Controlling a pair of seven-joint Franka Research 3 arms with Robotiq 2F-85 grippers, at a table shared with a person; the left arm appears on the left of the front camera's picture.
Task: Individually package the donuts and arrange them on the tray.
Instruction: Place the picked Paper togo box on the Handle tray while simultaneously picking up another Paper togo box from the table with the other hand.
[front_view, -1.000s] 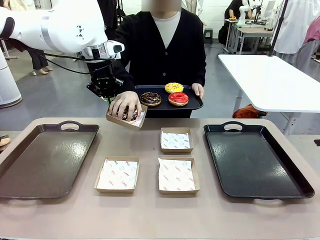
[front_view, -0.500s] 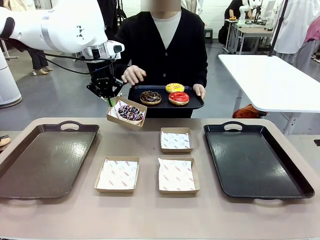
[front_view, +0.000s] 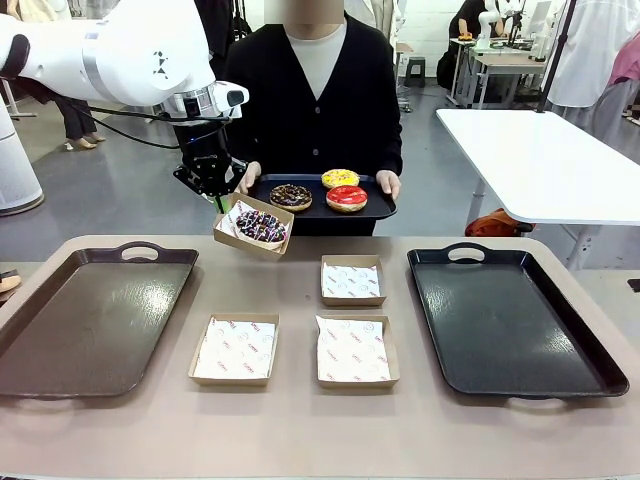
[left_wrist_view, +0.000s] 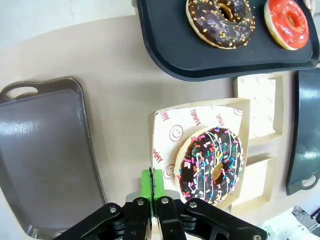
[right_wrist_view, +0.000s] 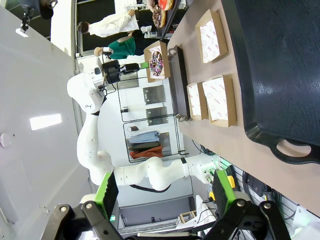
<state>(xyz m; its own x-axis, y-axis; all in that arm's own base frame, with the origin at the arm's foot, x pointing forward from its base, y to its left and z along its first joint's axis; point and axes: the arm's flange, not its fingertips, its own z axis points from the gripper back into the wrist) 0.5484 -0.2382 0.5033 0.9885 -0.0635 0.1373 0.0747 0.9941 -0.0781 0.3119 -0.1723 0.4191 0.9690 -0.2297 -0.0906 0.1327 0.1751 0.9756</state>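
My left gripper (front_view: 218, 196) is shut on the edge of a paper-lined cardboard box (front_view: 245, 243) and holds it tilted above the table's far edge. In the box lies a chocolate donut with coloured sprinkles (front_view: 260, 226). The left wrist view shows that donut (left_wrist_view: 211, 165) in the box (left_wrist_view: 172, 132), with my left gripper (left_wrist_view: 152, 186) pinching the rim. A person holds a small black tray (front_view: 312, 181) with both hands. On it are a chocolate donut (front_view: 290, 196), a yellow one (front_view: 341, 178) and a red one (front_view: 347, 197). My right gripper (right_wrist_view: 165, 195) is open and holds nothing.
A brown tray (front_view: 90, 315) lies at the table's left and a black tray (front_view: 510, 320) at its right. Between them sit three empty paper-lined boxes (front_view: 352, 280), (front_view: 234, 348), (front_view: 357, 350). A white table (front_view: 540, 150) stands beyond at the right.
The person's hand left the sprinkled donut in the held box, drew back and took the small tray's left side. That tray shifted a little left. My left arm held still.
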